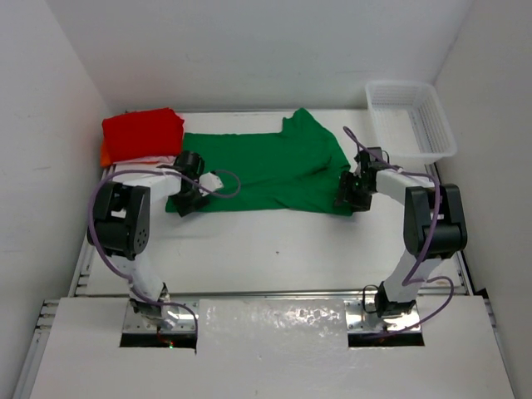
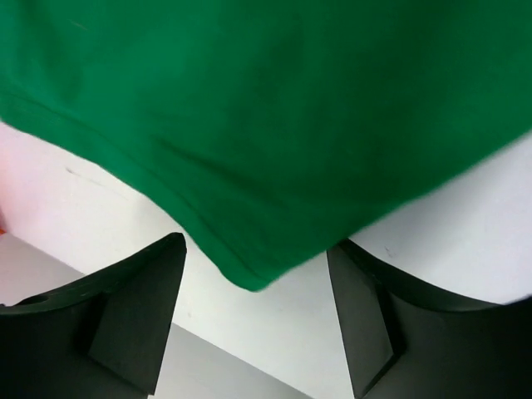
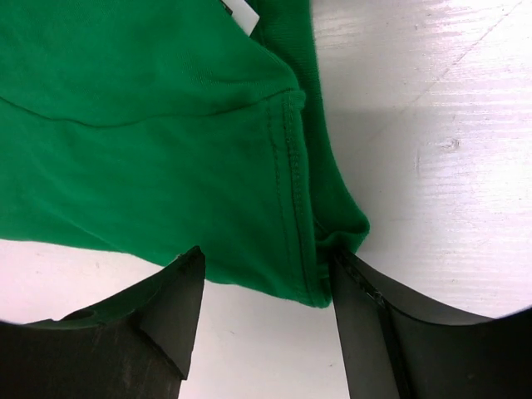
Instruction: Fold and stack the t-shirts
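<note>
A green t-shirt lies spread flat across the back middle of the table. At the back left a folded red t-shirt rests on an orange one, of which only an edge shows. My left gripper is at the green shirt's near left corner. Its jaws stand open, and the hem corner lies loose between the tips of the left gripper. My right gripper is at the near right corner, also open. That corner sits between the tips of the right gripper, brushing the right finger.
A white mesh basket stands at the back right corner. White walls close in the table on the left, back and right. Bare white tabletop lies between the green shirt and the arm bases.
</note>
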